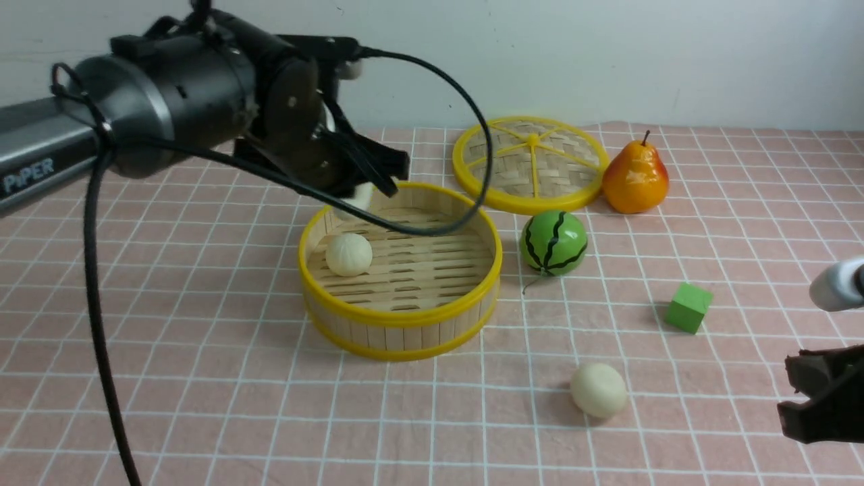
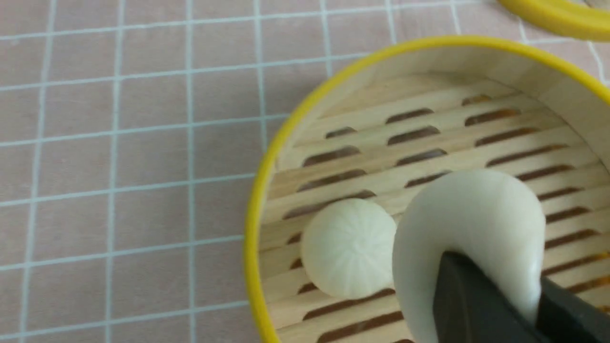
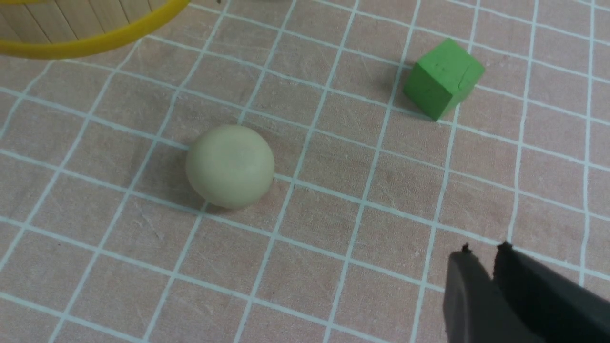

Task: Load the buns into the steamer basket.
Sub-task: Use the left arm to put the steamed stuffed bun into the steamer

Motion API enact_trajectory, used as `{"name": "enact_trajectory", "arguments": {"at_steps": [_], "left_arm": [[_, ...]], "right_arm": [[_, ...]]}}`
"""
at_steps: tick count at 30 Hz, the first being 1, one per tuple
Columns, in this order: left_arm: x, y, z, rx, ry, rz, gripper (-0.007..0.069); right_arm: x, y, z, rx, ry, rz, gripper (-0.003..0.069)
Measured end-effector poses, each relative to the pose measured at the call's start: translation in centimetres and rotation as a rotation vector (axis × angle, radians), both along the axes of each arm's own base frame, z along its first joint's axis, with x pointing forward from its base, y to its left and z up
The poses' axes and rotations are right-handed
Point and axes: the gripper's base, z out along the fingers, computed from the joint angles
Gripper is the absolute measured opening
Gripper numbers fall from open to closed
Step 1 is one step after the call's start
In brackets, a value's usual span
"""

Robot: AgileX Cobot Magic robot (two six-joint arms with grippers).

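Clutter lies off to the right of the left end effector (image 1: 368, 182): glossy green striped watermelon ball (image 1: 553, 241), shiny orange pear (image 1: 634, 177), flat woven yellow-rimmed lid (image 1: 533, 162). Its jaws pinch a soft, matte cream bun (image 2: 467, 214) above the round pale-wood slatted steamer basket (image 1: 405, 317), where a pleated cream bun (image 1: 348, 254) rests just below. The right end effector (image 3: 485, 250), empty with fingers nearly touching, hangs near a smooth cream bun (image 3: 230, 166) and a green cube (image 3: 443, 78) on the pink gridded surface (image 1: 202, 378).
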Motion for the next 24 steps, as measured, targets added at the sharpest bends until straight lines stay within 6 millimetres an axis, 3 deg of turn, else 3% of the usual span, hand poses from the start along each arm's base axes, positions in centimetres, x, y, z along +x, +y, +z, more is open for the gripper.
{"name": "enact_trajectory", "arguments": {"at_steps": [7, 15, 18, 24], "left_arm": [[1.4, -1.7, -4.1, 0.005, 0.014, -0.041, 0.0000], [2.3, -2.5, -6.8, 0.001, 0.026, -0.060, 0.0007], [2.5, -2.7, -7.6, 0.003, 0.030, -0.063, 0.0039], [2.6, -2.8, -8.5, 0.006, 0.042, -0.064, 0.0235]], "right_arm": [[0.0, 0.0, 0.0, 0.001, -0.002, 0.000, 0.0094], [0.0, 0.0, 0.0, 0.004, -0.002, -0.001, 0.0094], [0.0, 0.0, 0.0, 0.005, -0.002, -0.002, 0.0094], [0.0, 0.0, 0.0, 0.006, -0.003, -0.002, 0.0094]]}}
